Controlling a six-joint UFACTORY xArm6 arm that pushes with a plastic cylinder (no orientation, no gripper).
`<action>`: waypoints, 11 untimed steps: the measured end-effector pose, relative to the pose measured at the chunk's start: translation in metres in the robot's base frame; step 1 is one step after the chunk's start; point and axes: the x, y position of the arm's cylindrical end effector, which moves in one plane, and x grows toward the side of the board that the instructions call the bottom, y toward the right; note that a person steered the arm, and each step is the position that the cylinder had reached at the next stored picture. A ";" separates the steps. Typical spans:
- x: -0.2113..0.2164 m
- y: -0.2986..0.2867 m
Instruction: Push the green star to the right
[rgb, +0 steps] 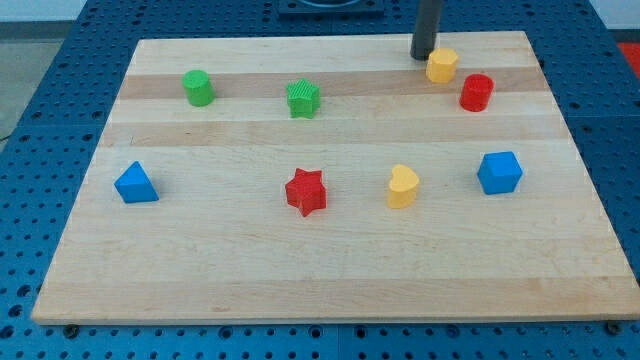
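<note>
The green star (303, 98) lies on the wooden board (200, 260) near the view's top, a little left of the middle. My tip (422, 56) rests near the board's top edge, well to the right of the green star and just left of a yellow block (442, 65). The rod rises out of the view's top.
A green cylinder (198, 87) sits left of the star. A red cylinder (476, 92) is right of the yellow block. A red star (306, 191), a yellow heart (402, 186), a blue cube (499, 172) and a blue triangle (135, 183) lie in the lower row.
</note>
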 end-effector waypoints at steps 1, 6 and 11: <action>0.014 0.017; 0.019 -0.152; 0.090 -0.174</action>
